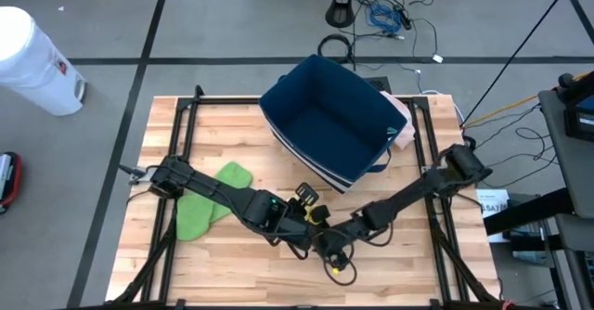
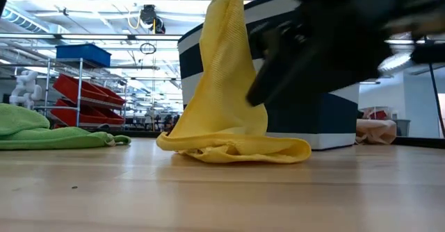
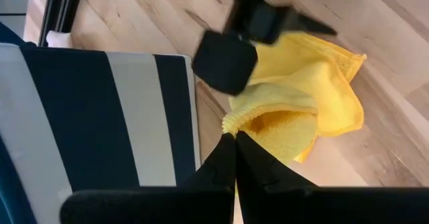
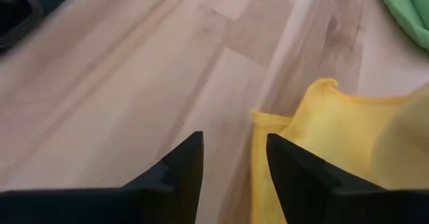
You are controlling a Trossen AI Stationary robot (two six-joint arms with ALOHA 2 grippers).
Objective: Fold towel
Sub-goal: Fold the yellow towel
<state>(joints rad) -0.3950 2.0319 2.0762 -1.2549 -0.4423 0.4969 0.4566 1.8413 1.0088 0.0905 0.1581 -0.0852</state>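
The left claw [image 3: 234,138], pinching one edge of the yellow towel [image 2: 224,93], holds it hanging onto the wooden surface [image 2: 208,197], while the right claw [image 4: 234,158], spread, hovers beside a free corner, seemingly the next grasp needed before spreading and folding.

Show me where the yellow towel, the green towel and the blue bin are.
yellow towel [image 2: 222,93], low view, on its hanging middle.
green towel [image 1: 206,203], high view, on its centre.
blue bin [image 1: 320,166], high view, on its striped front wall.

Yellow towel [image 2: 226,93] — one corner lifted high, the rest crumpled on the wooden table [image 2: 208,197].
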